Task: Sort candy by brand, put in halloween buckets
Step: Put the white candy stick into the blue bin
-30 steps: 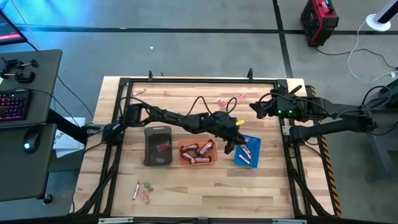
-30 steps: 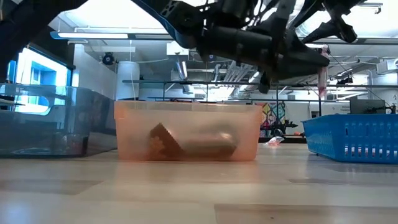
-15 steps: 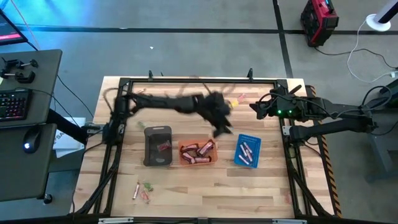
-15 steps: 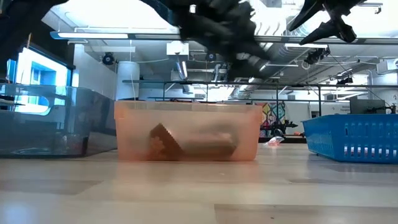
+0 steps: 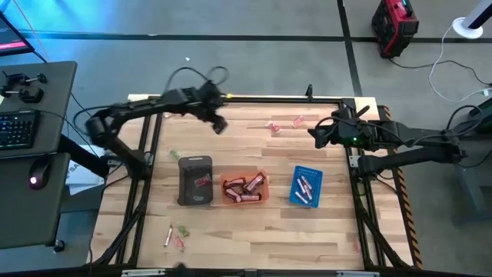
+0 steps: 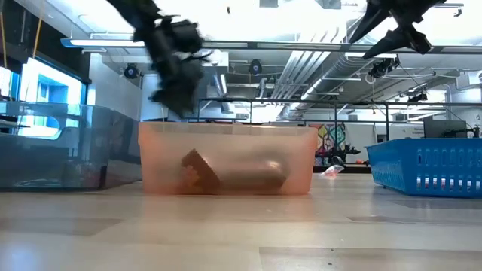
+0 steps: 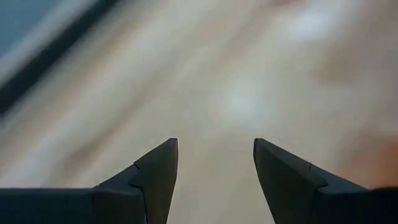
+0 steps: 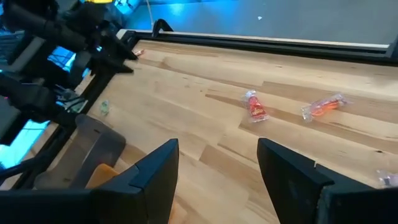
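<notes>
Three buckets stand in a row mid-table: dark grey (image 5: 195, 180), orange (image 5: 244, 188) with reddish-brown bars, and blue (image 5: 306, 185) with pink-red pieces. Loose candy lies on the far side (image 5: 272, 127) (image 8: 255, 106) and near the front left (image 5: 175, 235). My left gripper (image 5: 219, 125) (image 7: 216, 162) hangs open and empty over the table's far left part, blurred. My right gripper (image 5: 314, 132) (image 8: 217, 168) hovers open and empty at the far right, above the table.
A small green piece (image 5: 174, 155) lies left of the dark grey bucket. A black frame (image 5: 231, 98) runs round the tabletop. Bare wood shows in front of the buckets and between them and the far candy.
My left gripper has swung from beside the blue bucket up and across toward the table's far left corner, turning as it went. My right arm has kept still.
</notes>
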`<state>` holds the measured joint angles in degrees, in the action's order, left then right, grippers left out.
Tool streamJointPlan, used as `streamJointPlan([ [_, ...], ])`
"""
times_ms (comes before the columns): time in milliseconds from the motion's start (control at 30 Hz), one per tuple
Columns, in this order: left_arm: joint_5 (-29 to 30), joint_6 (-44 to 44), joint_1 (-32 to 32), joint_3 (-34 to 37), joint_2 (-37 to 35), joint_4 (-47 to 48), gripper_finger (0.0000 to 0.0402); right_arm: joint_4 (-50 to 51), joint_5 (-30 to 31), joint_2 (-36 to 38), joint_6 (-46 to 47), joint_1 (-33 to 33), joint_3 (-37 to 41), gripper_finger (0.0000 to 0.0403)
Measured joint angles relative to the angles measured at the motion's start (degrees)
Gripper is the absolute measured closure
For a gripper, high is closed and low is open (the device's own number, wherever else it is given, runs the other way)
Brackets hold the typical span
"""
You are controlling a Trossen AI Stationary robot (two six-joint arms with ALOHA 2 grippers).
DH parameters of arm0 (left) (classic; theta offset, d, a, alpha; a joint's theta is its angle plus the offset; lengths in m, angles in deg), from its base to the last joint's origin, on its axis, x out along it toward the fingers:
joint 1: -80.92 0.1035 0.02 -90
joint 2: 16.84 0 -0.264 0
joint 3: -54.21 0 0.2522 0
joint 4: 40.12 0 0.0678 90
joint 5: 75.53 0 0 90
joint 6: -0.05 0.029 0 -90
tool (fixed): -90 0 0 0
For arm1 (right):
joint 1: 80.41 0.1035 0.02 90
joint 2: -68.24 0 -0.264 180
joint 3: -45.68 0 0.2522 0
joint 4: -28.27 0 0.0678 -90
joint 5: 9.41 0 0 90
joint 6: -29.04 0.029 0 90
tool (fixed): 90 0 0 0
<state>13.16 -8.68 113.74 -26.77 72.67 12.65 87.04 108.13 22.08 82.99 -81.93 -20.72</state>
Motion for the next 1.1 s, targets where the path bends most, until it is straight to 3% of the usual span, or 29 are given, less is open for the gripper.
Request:
streamJointPlan([
  [67,6.2,1.1,4.1,3.0,-1.8,2.7,0.0202,0.0,1.0,-0.6,0.0,0.0,0.0,0.0192],
  [133,7.4,4.3,9.0,2.9,-1.4,6.8,0.0202,-0.1,1.5,-1.3,0.0,0.0,0.0,0.0192],
  [300,13.8,7.9,19.4,-3.6,5.7,15.2,0.0202,-0.3,1.7,-3.3,0.1,-0.3,0.0,0.0192],
  [467,15.1,9.6,26.1,-11.6,14.6,22.7,0.0202,-0.3,-0.4,-5.1,0.2,-1.3,0.0,0.0192],
  [867,16.4,10.6,30.0,-15.4,28.1,33.8,0.0202,-1.6,-2.6,-6.3,0.0,-1.6,0.1,0.0192],
  [967,19.8,10.9,30.9,-15.4,30.4,34.1,0.0202,-1.6,-3.4,-6.3,0.0,-1.6,0.1,0.0192],
  [1100,19.8,10.8,32.1,-15.4,31.4,32.9,0.0202,-1.6,-4.2,-6.3,1.1,-1.5,0.1,0.0192],
])
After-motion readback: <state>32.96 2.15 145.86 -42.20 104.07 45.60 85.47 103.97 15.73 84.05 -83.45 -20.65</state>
